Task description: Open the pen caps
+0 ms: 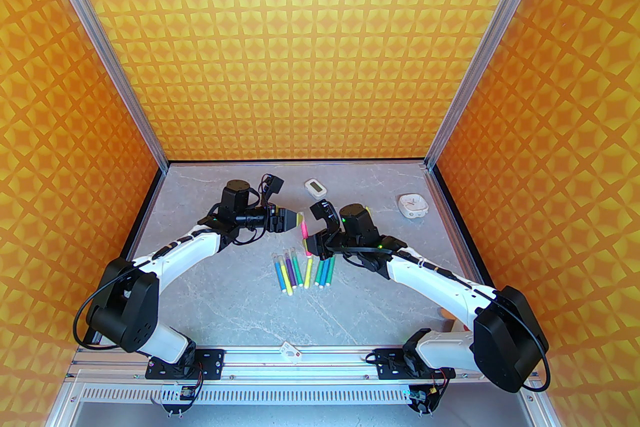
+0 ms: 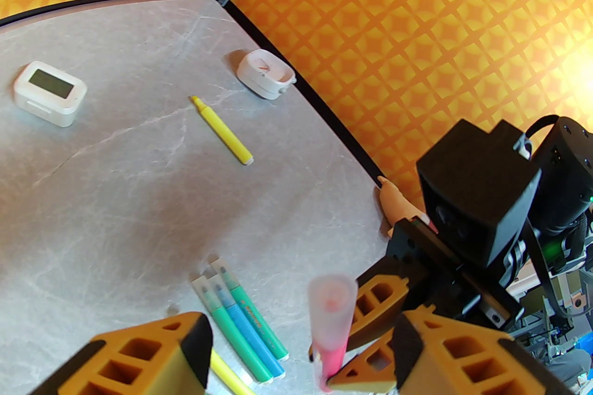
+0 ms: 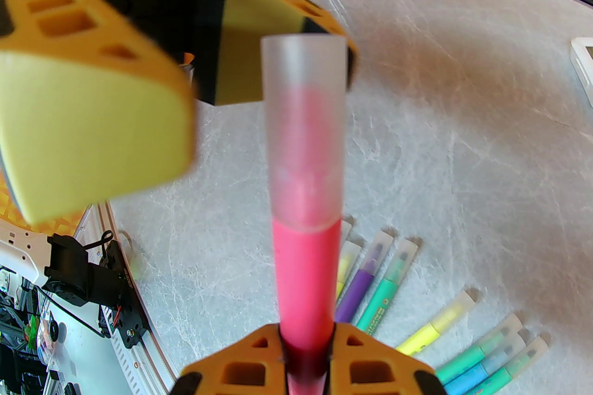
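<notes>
My right tool (image 3: 305,351) clenches the pink pen (image 3: 305,282) above the worktop (image 1: 240,305), its cap (image 3: 303,129) still on. My left tool (image 2: 296,337) stands released, fingers either side of the cap. One yellow pen (image 2: 222,130) lies uncapped; the row of pens (image 1: 300,270) waits capped.

No lettering can be read anywhere. A line of tiny orange print runs along the barrel of the green pen (image 2: 250,312) in the near row, too blurred to make out. The screen of the far white timer (image 2: 48,92) looks plain grey, and any numerals on the white clock (image 2: 265,72) at the far right are too small to tell.
</notes>
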